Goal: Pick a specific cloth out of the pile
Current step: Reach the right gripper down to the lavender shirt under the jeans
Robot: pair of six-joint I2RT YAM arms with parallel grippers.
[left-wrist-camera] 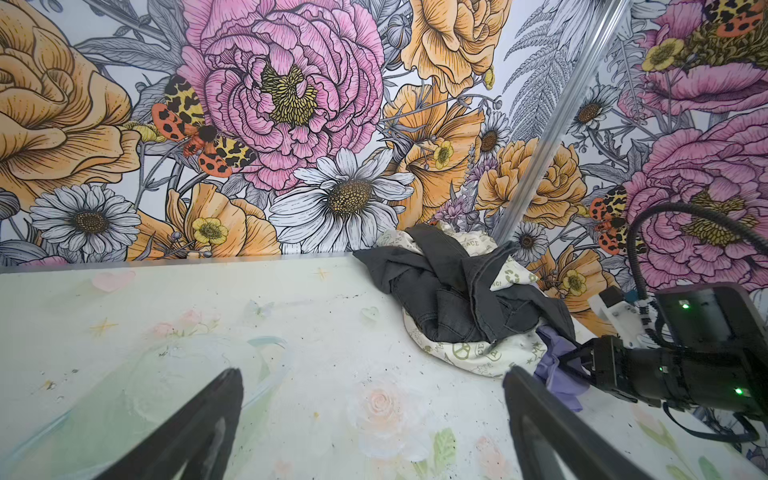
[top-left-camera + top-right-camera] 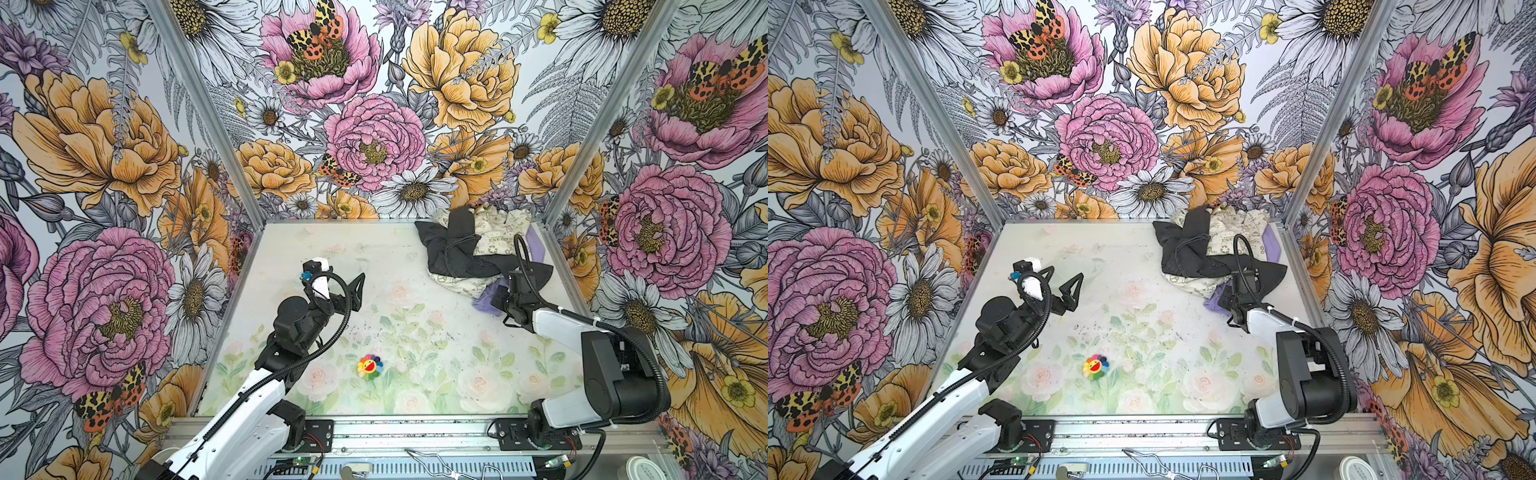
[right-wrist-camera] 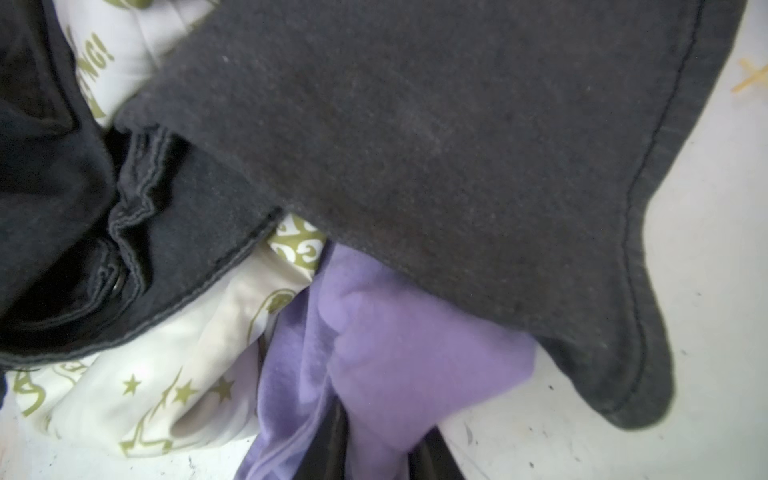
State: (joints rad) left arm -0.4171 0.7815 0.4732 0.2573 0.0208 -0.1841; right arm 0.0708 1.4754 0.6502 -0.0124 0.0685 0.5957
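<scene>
While checking pile (image 2: 496, 237) at upper right of desk (image 2: 415, 286), logged cloth (image 2: 482, 300) poking from under black garment (image 2: 453, 249) at pile's lower edge, trailing toward lower left. Found right hand (image 2: 498, 296) clamped narrow on that tail, nearer by far; left hand (image 2: 1060, 284) wide, empty, well apart.

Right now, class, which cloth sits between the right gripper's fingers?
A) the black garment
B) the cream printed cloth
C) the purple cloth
C: in the right wrist view the purple cloth bunches between the dark fingers of the right gripper, while the black garment only drapes over it.
</scene>
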